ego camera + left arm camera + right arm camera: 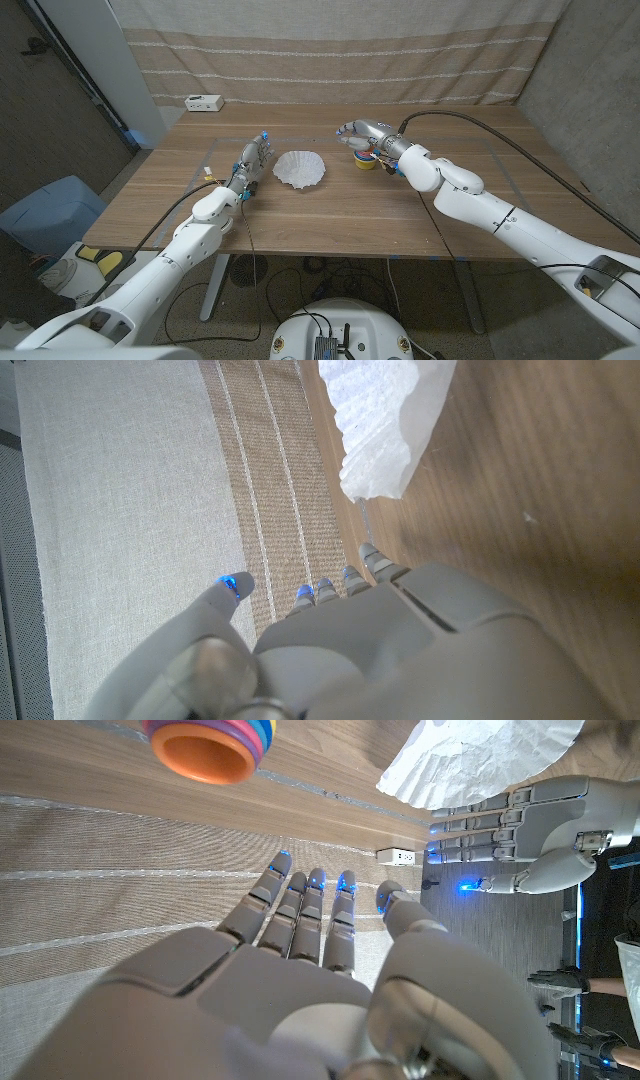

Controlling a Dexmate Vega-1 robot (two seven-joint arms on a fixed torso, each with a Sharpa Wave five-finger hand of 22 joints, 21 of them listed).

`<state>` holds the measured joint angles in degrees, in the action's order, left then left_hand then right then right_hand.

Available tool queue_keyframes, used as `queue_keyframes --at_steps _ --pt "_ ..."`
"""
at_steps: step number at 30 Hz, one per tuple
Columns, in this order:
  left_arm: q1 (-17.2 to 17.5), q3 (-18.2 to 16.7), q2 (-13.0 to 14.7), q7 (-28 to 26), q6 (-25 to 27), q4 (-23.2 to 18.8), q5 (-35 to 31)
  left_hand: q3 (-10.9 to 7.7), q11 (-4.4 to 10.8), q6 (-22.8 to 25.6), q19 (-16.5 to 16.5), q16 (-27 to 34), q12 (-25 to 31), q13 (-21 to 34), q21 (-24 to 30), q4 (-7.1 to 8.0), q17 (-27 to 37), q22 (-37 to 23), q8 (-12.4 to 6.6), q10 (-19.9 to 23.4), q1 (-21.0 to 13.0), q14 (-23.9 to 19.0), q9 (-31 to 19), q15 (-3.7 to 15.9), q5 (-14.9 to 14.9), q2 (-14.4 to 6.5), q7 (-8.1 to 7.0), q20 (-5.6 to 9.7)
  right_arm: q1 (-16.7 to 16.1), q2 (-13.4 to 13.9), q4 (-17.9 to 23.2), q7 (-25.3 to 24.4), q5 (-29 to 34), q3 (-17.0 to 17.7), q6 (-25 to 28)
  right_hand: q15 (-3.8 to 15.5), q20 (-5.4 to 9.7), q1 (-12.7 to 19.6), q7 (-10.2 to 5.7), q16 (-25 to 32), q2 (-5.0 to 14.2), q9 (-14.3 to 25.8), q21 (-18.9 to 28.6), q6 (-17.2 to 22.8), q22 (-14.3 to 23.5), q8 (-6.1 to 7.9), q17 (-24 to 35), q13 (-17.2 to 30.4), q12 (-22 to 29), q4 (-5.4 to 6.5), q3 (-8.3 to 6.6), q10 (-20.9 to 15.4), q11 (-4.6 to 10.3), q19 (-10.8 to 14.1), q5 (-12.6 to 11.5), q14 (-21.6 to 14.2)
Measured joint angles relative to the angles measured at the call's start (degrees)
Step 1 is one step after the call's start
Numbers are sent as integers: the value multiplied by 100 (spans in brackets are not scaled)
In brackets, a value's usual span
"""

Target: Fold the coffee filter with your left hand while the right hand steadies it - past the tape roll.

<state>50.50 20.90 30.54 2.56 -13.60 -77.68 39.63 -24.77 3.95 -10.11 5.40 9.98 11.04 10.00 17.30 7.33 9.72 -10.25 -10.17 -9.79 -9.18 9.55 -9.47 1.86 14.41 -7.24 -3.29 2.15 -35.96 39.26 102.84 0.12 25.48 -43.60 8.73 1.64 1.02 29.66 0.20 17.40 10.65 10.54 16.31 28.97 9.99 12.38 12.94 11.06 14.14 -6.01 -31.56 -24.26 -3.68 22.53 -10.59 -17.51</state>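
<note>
Filter (300,168): a white fluted paper disc, lying open and unfolded on the bench (330,220), a little toward the far edge and about midway between the side edges. It is nearly round, so no long axis can be told; its pleated rim faces up and outward all round.

Left hand (251,160) stands just beside the filter, on the side toward the left edge, fingers straight and apart, grasping nothing; in the left wrist view its fingertips (345,575) stop just short of the filter's rim. Right hand (362,135) is on the other side, nearer the far edge, fingers spread, released and apart from the filter. Just beside it sits a small orange cup with coloured rings (366,163).

Bare wood lies between the filter and the near edge, and between it and each side edge.

Bench is brown wood planks with faint tape lines. A white box (203,102) sits at the far left corner. Behind hangs a tan striped curtain (330,50); a blue bin (50,210) stands on the floor off the left edge.
</note>
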Motion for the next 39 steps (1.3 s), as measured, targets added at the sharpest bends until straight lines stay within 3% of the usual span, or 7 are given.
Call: queue_keyframes --at_steps 5,12,26,39 --pt "19 -4 9 -12 1 -20 1 0 0 0 0 0 0 0 0 0 0 0 0 0 0 0 0 0 0 0 0 0 19 -43 -14 113 77 -46 -17 0 0 87 -31 0 -27 0 -20 31 0 0 -17 0 0 -79 -16 -6 7 0 0 0" --pt "38 -6 23 -21 14 -46 6 0 0 0 -30 0 0 0 -39 0 0 0 0 0 0 0 0 0 0 0 0 -30 19 -89 12 223 186 -90 71 64 0 154 -76 -40 -178 -1 -64 30 0 -41 -50 0 -84 -191 96 63 125 0 44 65" --pt "46 -7 42 10 39 -57 22 22 1 0 -30 0 0 0 -39 -22 0 0 0 0 30 0 0 0 0 30 0 -30 45 -196 -30 390 314 -249 28 63 32 249 -139 -68 -82 -1 -86 94 0 -41 -70 -1 -84 -215 73 32 217 32 44 64" --pt "41 1 55 49 70 -58 35 21 1 0 -30 0 0 0 -39 -22 0 0 0 1 30 0 0 0 0 30 0 -30 178 -285 -240 605 332 -380 -321 72 52 301 -123 -68 -30 -1 -85 205 -1 -41 -54 -1 -84 -214 73 -51 173 52 44 11"
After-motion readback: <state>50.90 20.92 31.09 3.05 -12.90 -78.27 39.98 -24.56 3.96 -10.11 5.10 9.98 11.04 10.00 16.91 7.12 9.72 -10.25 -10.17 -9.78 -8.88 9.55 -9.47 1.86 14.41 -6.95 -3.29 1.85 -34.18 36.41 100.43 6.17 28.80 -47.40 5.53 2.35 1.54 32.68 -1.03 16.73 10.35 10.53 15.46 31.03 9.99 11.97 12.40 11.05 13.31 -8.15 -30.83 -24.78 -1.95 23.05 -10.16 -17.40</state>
